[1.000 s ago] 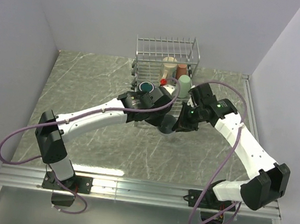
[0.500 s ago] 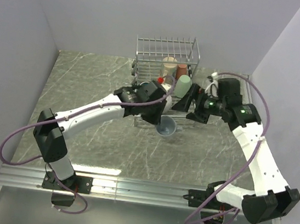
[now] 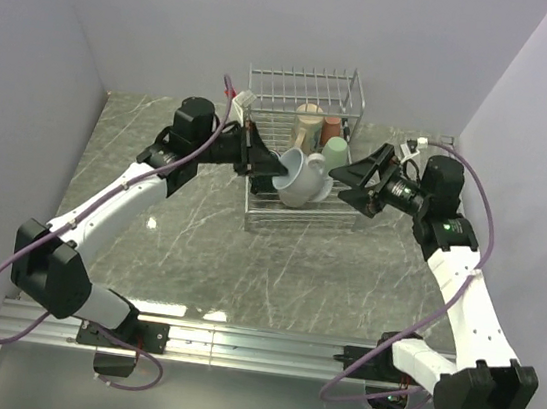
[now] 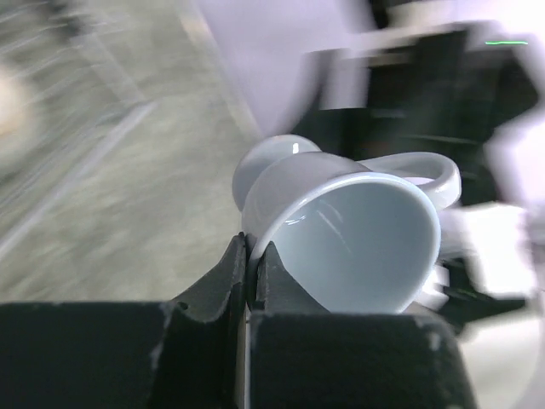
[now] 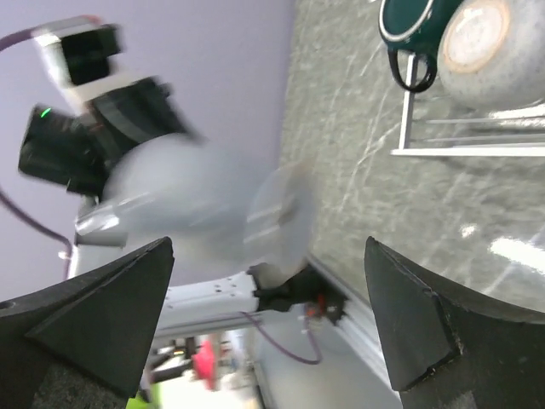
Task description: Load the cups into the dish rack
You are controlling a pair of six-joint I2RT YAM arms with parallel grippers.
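My left gripper (image 3: 280, 168) is shut on the rim of a pale blue-white cup (image 3: 303, 179), held tilted on its side over the front of the dish rack (image 3: 306, 76). In the left wrist view the fingers (image 4: 234, 268) pinch the cup (image 4: 349, 230) wall, its mouth towards the camera. My right gripper (image 3: 354, 181) stands open just right of that cup, holding nothing. A cream cup (image 3: 308, 118), a reddish-brown cup (image 3: 332, 127) and a light green cup (image 3: 337, 154) stand in the rack. The right wrist view shows a dark teal cup (image 5: 417, 25) and a beige cup (image 5: 485, 43), plus the held cup (image 5: 196, 196) blurred.
The silver wire rack stands at the back middle of the grey marbled table (image 3: 152, 209), close to the rear wall (image 3: 277, 23). Side walls close the table in left and right. A metal rail (image 3: 255, 348) with both arm bases runs along the near edge.
The right gripper opened and moved up. The left arm carried the cup from in front of the rack up over it.
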